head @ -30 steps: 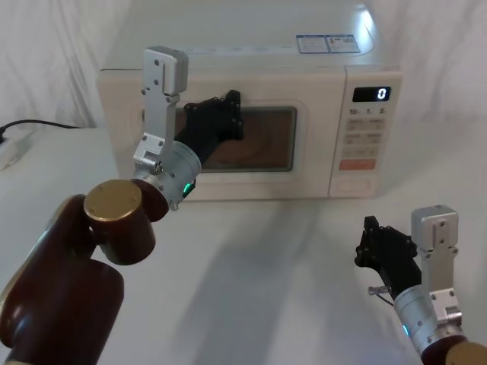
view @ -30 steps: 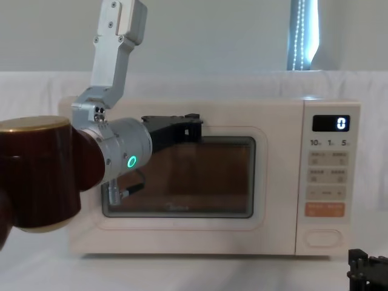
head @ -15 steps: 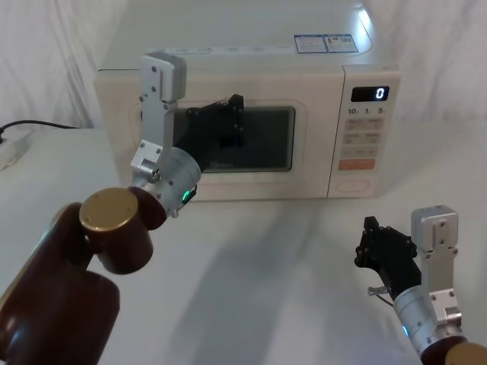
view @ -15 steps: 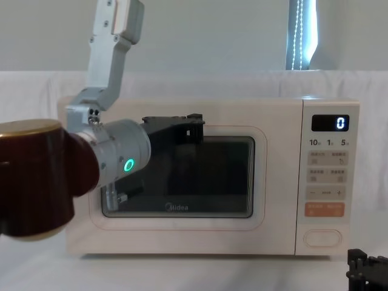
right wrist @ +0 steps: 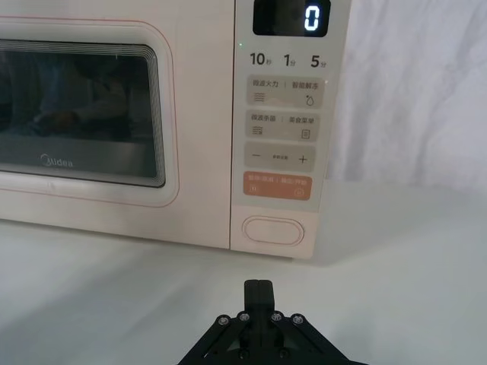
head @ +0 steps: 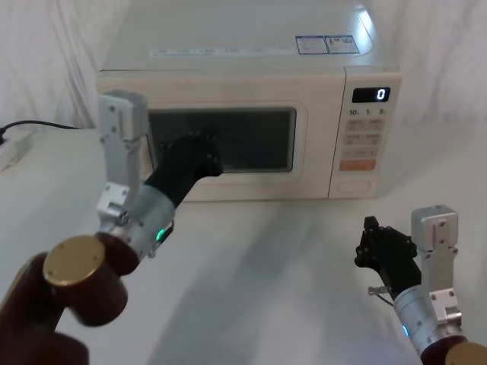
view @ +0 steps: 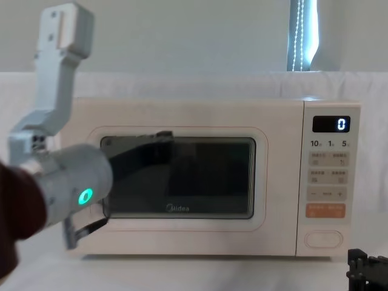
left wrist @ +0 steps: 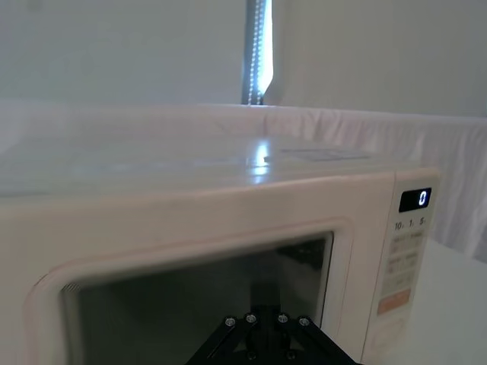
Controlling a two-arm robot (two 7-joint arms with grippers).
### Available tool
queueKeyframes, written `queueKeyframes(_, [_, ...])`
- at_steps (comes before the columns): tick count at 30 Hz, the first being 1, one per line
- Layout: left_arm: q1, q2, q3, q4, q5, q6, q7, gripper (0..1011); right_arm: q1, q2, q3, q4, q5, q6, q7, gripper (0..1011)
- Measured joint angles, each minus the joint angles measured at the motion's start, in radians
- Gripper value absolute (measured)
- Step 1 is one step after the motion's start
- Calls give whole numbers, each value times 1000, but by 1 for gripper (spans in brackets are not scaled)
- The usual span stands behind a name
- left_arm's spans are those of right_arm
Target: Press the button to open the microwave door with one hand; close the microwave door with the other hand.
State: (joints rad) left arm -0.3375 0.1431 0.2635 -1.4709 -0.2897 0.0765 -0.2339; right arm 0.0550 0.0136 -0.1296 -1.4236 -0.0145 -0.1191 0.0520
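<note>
Since a second ago the left pincer (head: 199, 146) has drawn back from the microwave door (head: 228, 141) toward the robot, and that door, then slightly ajar with the pincer pressed to its upper window, now sits flush with the control panel (head: 365, 137); in the chest view its outline and logo read square-on; I judge the closing step done and this arm retreating; whether its fingers are parted I cannot tell, and it holds nothing. Low over the counter (head: 289, 251), the right pincer (head: 371, 251) hangs parked, well short of the button (right wrist: 272, 230), fingers pressed together on nothing; the button sits at the panel's foot, under the wide orange key (right wrist: 278, 185); little seems left to do.
</note>
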Motion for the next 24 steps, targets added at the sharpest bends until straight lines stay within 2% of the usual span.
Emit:
queueKeyframes(6, [88, 29, -38, -77, -26, 6, 19, 0, 0, 0, 0, 0, 0, 0, 0, 0])
queueKeyframes(13, [175, 56, -72, -137, -50, 4, 31, 0, 0, 0, 0, 0, 0, 0, 0, 0])
queueKeyframes(21, [285, 60, -107, -191, -57, -35, 67, 0, 0, 0, 0, 0, 0, 0, 0, 0])
queueKeyframes(24, [306, 56, -115, -197, -57, -48, 76, 0, 0, 0, 0, 0, 0, 0, 0, 0])
